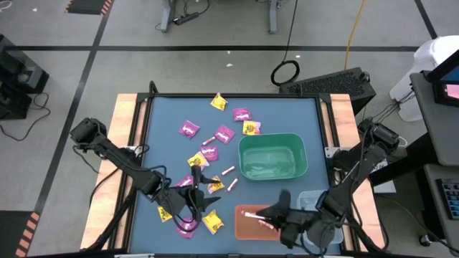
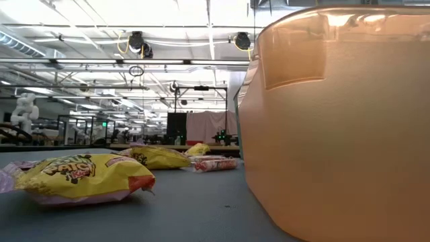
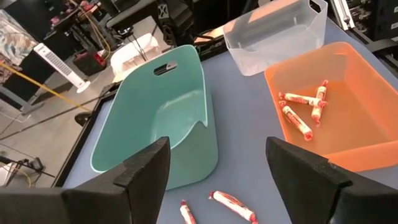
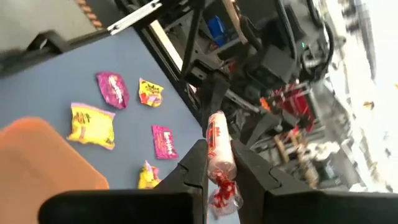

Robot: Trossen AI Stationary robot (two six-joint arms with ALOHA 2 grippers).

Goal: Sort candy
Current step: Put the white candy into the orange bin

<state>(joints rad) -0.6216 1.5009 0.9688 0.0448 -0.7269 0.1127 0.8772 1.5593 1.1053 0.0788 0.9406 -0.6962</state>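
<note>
**Right gripper holds a stick above the orange bin; left gripper spread above the loose sweets**

Starting at the left of the desk [image 1: 154, 115], we see the left gripper [image 1: 203, 203] well above the near-left part of the blue surface, its fingers [image 3: 146, 171] spread wide with nothing between them. The loose candy [image 1: 215, 147] surrounds it: one yellow packet [image 1: 212, 223] sits just at its 5 o'clock, a magenta packet [image 1: 187, 228] at its 7 o'clock, and another yellow one [image 1: 164, 213] at its 9 o'clock. More magenta and yellow squares trail away toward 12 o'clock, with thin pink-white sticks [image 1: 228, 171] lying between them, near the green bin [image 1: 272, 157].

In the left wrist view two sticks [image 3: 231, 205] lie on the desk just ahead of the spread fingers, and three more [image 3: 303, 107] rest inside the orange bin [image 3: 367, 149], beside the clear bin [image 3: 277, 31].

Moving right, we find the right gripper [image 1: 271, 213] over the orange bin, clenched on a single stick [image 4: 219, 155]. That stick is white with red-pink stripes and twisted wrapper ends, held nearly level between the two dark fingers [image 4: 186, 171].

From desk height, a crinkled yellow packet [image 2: 84, 176] with red lettering lies in front, the orange bin's wall at its 3 o'clock.
</note>
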